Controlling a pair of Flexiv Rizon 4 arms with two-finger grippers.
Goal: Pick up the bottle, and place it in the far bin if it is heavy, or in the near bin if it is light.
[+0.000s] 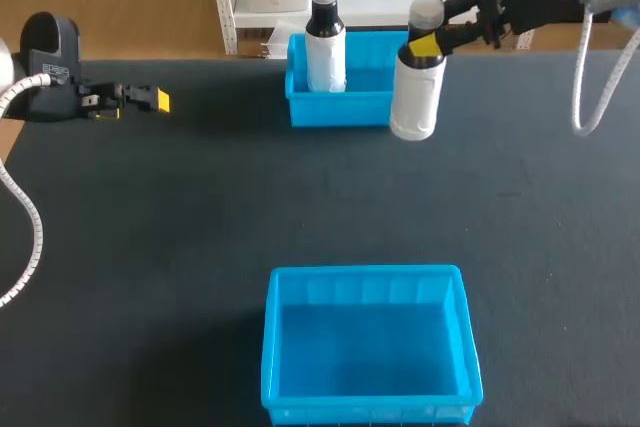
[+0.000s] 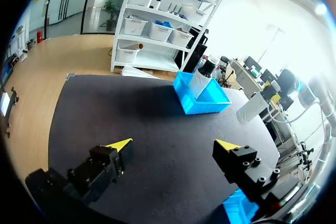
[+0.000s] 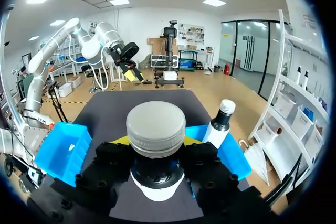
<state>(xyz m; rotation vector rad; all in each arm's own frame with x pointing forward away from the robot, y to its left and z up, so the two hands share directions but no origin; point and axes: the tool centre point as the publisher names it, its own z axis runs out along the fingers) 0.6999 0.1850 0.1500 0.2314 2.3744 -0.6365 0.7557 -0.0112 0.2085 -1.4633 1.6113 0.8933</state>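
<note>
While right jaws clenched the bottle at one o'clock, beside the far bin, placing it there would need a lift clear of the wall and second bottle; left jaws hung released.

1. Head view: soft, even light falls from above. The dark table looks matte, and a faint shadow spreads left of the far bin in the upper middle.
2. The white bottle at upper right is bright. The near bin at the bottom is darker on its floor than on its rim.
3. Left wrist view: glare whitens the room beyond the far bin, nearly swallowing the bottle, and the table's edge bows.
4. Right wrist view: ceiling lamps light the bottle's cap evenly.
</note>
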